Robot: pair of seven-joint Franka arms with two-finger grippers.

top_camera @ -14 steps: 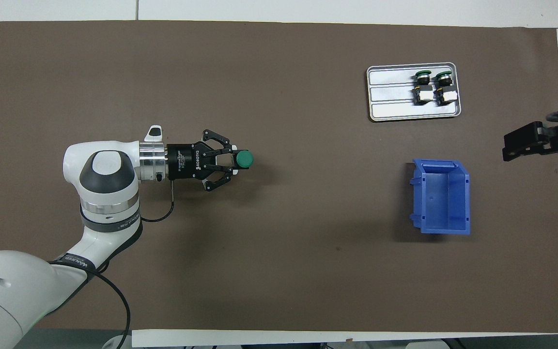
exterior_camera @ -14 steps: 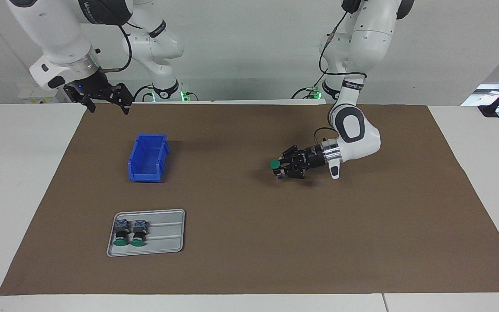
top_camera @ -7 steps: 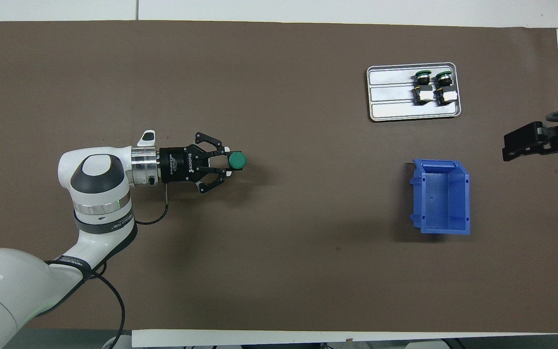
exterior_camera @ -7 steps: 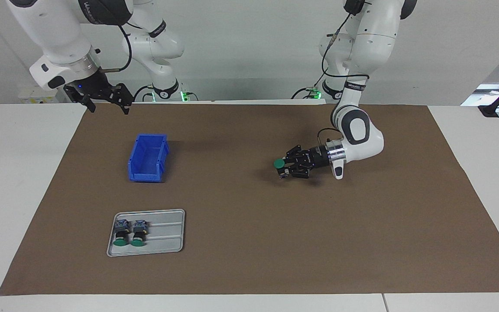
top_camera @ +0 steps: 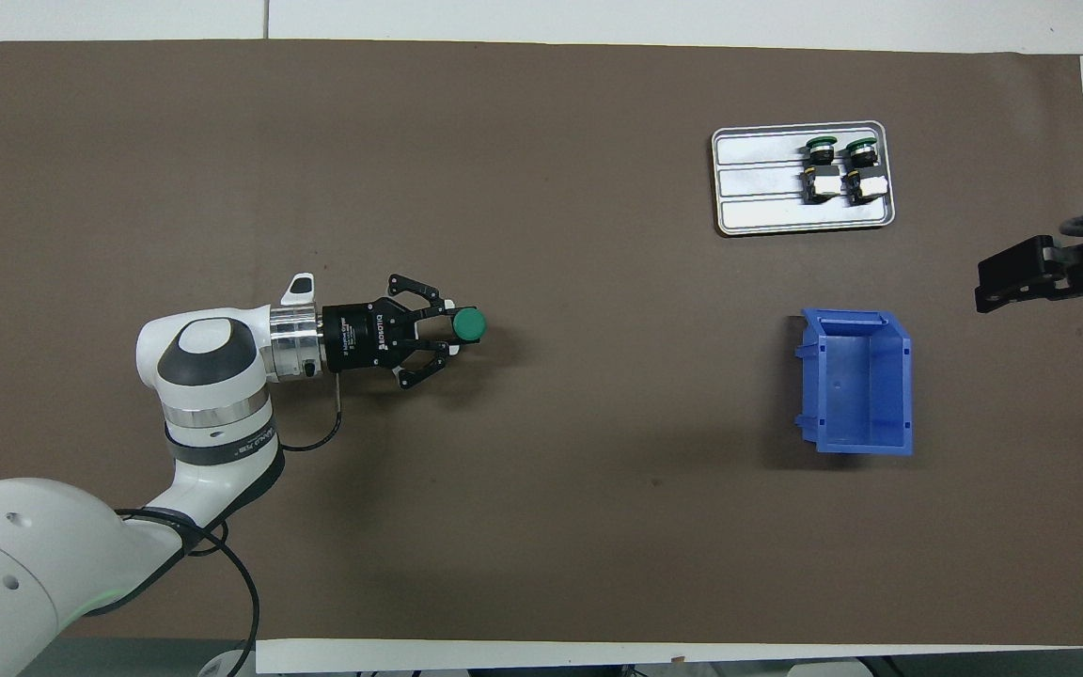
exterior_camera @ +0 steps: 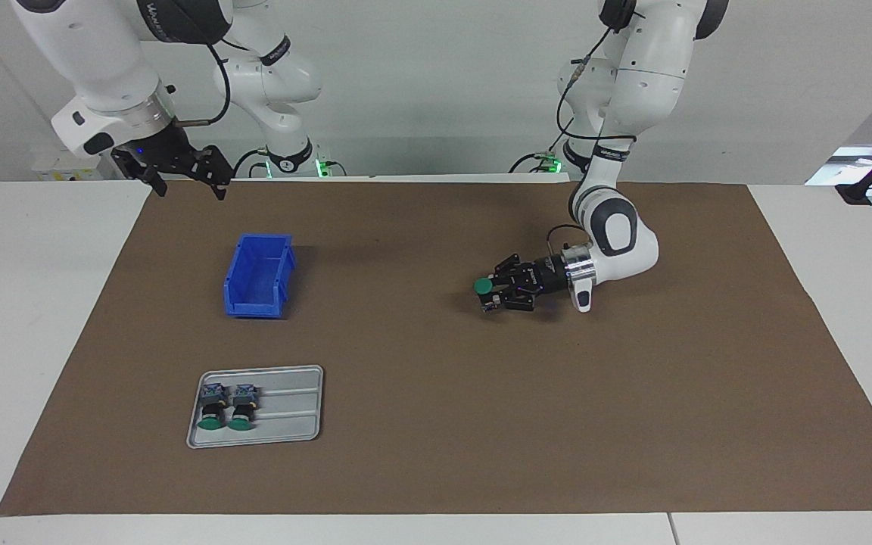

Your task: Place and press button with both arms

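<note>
Brown matting covered the tabletop. Low over its middle, the left gripper (exterior_camera: 490,294) pinched the button (exterior_camera: 484,286), green cap up. It ought to go down upright before release. Spread wide, the right gripper (exterior_camera: 182,175) waited beside the blue bin (exterior_camera: 258,275).

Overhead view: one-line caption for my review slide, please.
Left gripper holds a green-capped button over the brown mat; right gripper waits open beside the blue bin.

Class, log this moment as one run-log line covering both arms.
left pincer: shut on button, low over mat | right pincer: open, waiting near blue bin | tray: two spare buttons
</note>
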